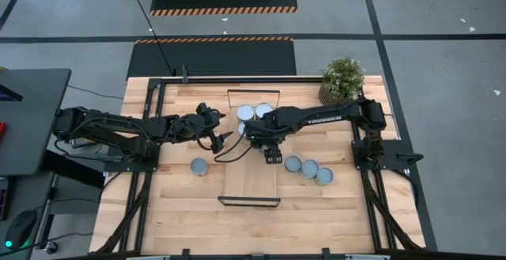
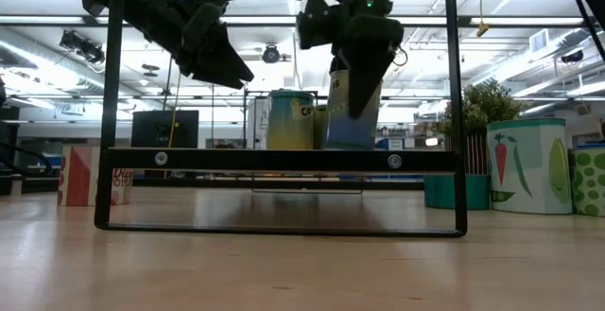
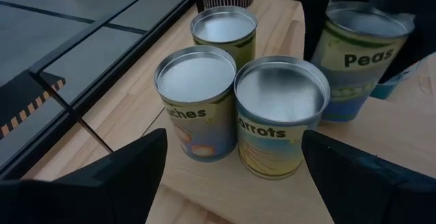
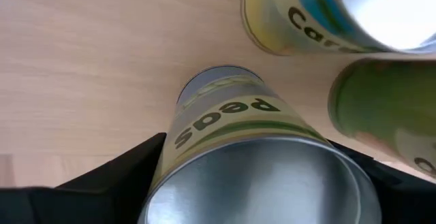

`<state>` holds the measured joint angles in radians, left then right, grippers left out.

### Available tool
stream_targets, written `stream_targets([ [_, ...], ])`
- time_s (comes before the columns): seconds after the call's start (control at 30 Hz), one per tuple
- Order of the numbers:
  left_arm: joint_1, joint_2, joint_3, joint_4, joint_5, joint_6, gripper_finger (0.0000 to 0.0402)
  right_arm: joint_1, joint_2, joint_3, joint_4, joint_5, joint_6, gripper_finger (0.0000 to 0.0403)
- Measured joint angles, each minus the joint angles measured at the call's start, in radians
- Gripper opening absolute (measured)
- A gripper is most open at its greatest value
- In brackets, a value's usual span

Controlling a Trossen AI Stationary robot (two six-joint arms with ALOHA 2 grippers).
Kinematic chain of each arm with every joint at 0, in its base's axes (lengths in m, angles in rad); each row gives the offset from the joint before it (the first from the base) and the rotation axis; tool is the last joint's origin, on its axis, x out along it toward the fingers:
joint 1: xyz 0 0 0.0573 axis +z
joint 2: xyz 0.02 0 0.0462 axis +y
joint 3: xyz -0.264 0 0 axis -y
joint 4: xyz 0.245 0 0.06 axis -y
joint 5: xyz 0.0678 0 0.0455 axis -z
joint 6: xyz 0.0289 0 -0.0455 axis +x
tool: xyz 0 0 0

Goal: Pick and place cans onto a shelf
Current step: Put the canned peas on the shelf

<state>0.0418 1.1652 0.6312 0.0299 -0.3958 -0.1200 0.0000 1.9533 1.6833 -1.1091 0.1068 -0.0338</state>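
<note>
The shelf is a light-wood board lying across the table's middle. Three cans stand close together at its far end. My right gripper is opening around a fourth can marked Peas, right beside them over the board. My left gripper is open and empty at the shelf's left side, facing the group. One can stands on the table left of the shelf, and three cans stand to its right. My right gripper has the Peas can between its two fingers, on opposite sides of its wall just below the top rim. The fingers come from above, pointing down. The can is about upright, slightly tilted. I cannot tell whether its bottom touches the board.
A potted plant stands at the table's far right corner. The shelf's black end frame rises at the near end. Bare shelf board lies nearer than the cans.
</note>
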Motion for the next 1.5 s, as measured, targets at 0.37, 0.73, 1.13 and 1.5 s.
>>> stream_targets([
  [0.37,0.0,0.0,0.0,-0.005,0.0,0.001,0.0345,-0.002,0.013,-0.001,0.04,0.004,-0.023,0.0372],
  [0.73,0.0,0.0,0.0,-0.006,0.0,-0.004,0.0345,0.019,0.005,-0.001,0.017,0.082,0.051,0.0372],
  [1.13,0.0,0.0,0.0,-0.007,0.0,0.0,0.0345,0.018,0.005,-0.002,-0.005,0.169,0.086,0.0372],
  [1.5,0.0,0.0,0.0,-0.007,0.0,-0.002,0.0345,0.034,0.004,-0.002,-0.026,0.184,0.078,0.0374],
])
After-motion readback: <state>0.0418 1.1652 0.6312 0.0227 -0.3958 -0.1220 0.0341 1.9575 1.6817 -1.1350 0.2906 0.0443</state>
